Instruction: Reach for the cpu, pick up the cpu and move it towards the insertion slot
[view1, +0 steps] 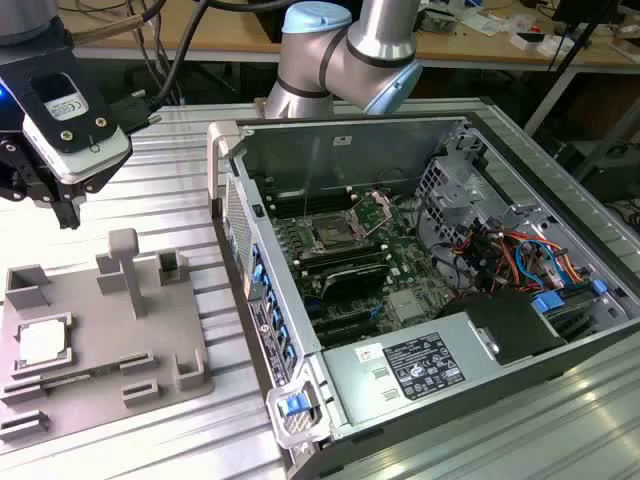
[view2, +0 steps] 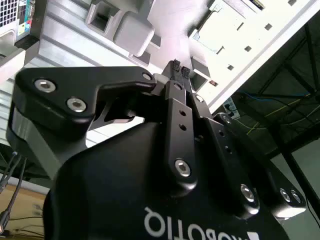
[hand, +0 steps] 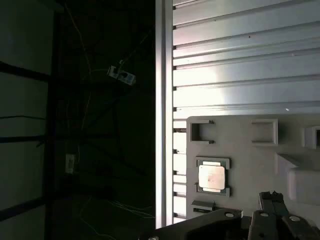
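1. You see the pincer (view1: 60, 205) high at the exterior view's left, hanging in the air over the ribbed metal tabletop (view1: 180, 170), beyond the far edge of the grey plastic tray (view1: 150, 330).
2. In the second wrist view the two tips of the pincer (view2: 180, 67) are pressed together, with nothing between them.
3. The cpu (view1: 42, 343) lies flat in a square seat of the tray, near the tray's edge at the exterior view's left. Its silvery top faces up.
4. The pincer is well apart from the cpu and does not touch it.
5. In the first wrist view you find the cpu (hand: 211, 177) on the tray (hand: 240, 150), near the tip of the pincer (hand: 270, 196).
6. The insertion slot (view1: 330, 235) sits on the green motherboard (view1: 400, 250) inside the open computer case (view1: 340, 130), at the exterior view's right of the tray. Its centre is dark.
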